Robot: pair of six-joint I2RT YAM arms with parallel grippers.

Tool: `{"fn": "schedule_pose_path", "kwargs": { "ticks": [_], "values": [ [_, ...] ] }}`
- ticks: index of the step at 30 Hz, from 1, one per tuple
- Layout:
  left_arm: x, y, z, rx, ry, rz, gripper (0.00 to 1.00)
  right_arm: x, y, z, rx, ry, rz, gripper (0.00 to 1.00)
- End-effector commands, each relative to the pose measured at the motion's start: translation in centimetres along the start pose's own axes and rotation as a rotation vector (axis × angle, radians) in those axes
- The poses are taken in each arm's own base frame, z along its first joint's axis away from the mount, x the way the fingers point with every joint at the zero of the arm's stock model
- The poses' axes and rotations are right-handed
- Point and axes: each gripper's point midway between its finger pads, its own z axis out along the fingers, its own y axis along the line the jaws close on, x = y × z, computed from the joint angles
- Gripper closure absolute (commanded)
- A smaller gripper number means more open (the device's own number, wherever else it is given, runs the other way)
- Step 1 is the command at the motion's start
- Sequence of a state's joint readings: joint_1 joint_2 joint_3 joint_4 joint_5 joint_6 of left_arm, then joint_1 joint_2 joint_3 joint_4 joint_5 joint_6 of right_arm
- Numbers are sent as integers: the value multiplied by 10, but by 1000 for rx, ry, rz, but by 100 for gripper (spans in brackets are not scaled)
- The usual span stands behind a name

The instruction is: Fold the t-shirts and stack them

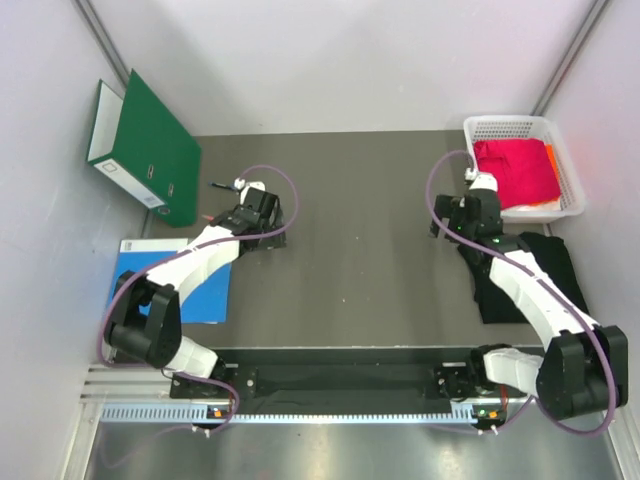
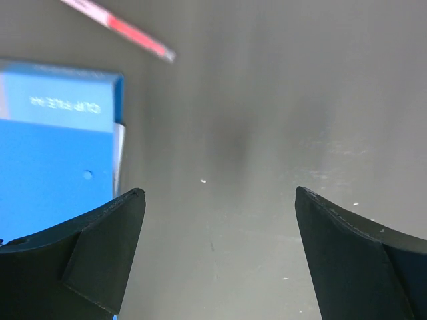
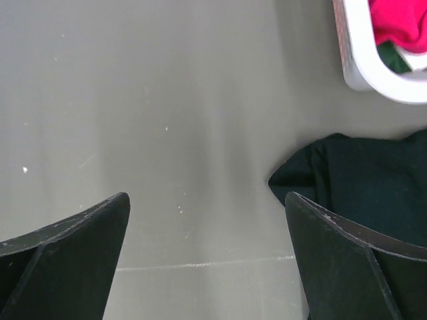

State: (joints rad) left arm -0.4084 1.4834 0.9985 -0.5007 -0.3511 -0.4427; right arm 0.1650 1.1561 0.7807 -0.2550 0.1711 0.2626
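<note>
The crimson red t-shirt lies bunched in a white basket at the back right. An edge of the orange t-shirt shows beside it. The black t-shirt lies folded on the table in front of the basket, partly under my right arm. My right gripper is open and empty over bare table just left of the black shirt; in the right wrist view it holds nothing. My left gripper is open and empty over bare table.
A green ring binder leans at the back left. A flat blue clip file lies at the left and shows in the left wrist view. A red pen lies near it. The basket corner holds the red cloth.
</note>
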Motion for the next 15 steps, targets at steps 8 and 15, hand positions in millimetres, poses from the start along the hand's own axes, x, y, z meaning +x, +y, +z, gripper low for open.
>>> {"fn": "schedule_pose_path", "kwargs": {
  "ticks": [8,15],
  "values": [
    [-32,11,-26,-8,-168,-58,2,-64,47,-12,264,-165,-204,0],
    [-26,12,-16,-43,-113,-15,2,-102,23,4,380,-190,-172,1]
  ]
}}
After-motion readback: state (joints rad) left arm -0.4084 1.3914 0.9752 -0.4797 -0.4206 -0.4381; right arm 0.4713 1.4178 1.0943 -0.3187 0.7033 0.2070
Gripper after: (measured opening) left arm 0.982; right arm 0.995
